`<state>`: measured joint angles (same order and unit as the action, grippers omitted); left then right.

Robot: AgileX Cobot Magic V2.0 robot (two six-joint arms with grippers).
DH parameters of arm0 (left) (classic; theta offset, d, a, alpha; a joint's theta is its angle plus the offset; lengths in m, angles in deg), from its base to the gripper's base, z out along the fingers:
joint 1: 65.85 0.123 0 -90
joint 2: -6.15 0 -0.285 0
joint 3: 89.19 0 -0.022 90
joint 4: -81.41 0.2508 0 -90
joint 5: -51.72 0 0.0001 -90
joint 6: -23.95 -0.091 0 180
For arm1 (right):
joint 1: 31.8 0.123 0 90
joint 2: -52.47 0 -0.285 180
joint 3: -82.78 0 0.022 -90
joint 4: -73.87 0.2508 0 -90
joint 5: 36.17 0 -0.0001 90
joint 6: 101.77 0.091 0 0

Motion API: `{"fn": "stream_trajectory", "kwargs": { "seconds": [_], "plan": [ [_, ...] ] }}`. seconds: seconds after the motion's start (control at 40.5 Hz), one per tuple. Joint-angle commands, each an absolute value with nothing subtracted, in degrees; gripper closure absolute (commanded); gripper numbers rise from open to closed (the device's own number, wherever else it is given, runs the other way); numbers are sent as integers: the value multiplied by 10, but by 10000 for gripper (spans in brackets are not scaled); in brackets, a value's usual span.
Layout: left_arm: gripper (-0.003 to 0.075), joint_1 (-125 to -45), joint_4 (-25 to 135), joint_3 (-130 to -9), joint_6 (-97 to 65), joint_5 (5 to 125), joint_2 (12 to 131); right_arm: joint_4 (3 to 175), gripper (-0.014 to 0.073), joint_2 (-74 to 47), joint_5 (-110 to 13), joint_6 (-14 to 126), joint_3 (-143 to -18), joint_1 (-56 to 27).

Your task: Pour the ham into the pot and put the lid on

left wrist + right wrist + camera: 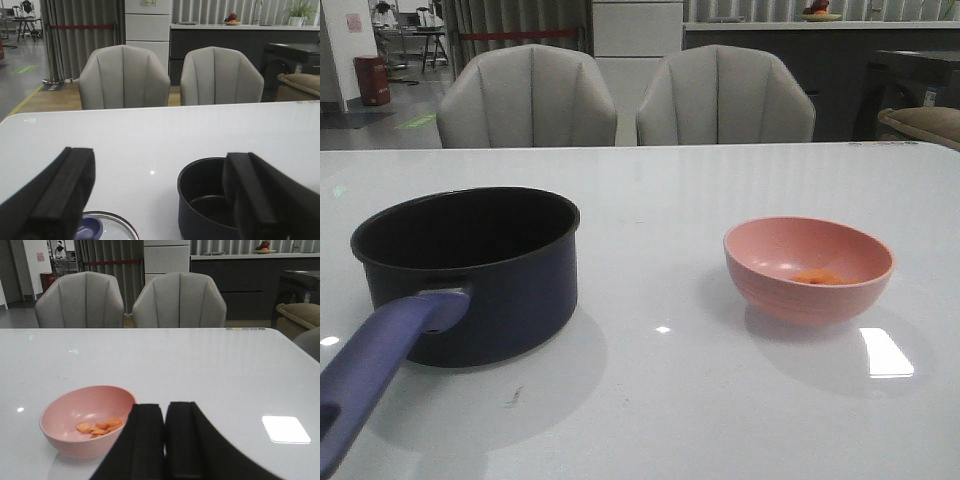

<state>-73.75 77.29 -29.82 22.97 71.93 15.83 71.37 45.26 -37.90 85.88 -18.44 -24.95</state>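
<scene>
White table: pot empty, ham in pink bowl; left end effector spread, right end effector pressed together

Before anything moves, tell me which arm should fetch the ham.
Right. The pink bowl holding the ham sits on the robot's right side, and it shows close in the right wrist view. That gripper has its jaws closed, so it must open first. The pot is on the left.

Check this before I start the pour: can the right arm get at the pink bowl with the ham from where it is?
Probably yes. The right gripper hangs near the pink bowl with only bare table between them. Its fingers look shut, so they would need to open first. The ham still lies inside the bowl.
</scene>
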Motion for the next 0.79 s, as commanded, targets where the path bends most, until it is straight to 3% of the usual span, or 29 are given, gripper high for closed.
{"fn": "stream_trajectory", "kwargs": {
  "seconds": [0.0,0.346,0.569,0.766],
  "plan": [
    [155,-741,766,-313,230,667,165,708,436,464,-328,857,-187,-252],
    [155,-742,766,-313,230,666,165,711,436,461,-235,856,-205,-252],
    [155,-750,766,-313,230,660,165,702,436,360,-454,855,-361,-250],
    [155,-752,766,-313,230,658,165,706,436,274,-491,855,-403,-250]
  ]
}}
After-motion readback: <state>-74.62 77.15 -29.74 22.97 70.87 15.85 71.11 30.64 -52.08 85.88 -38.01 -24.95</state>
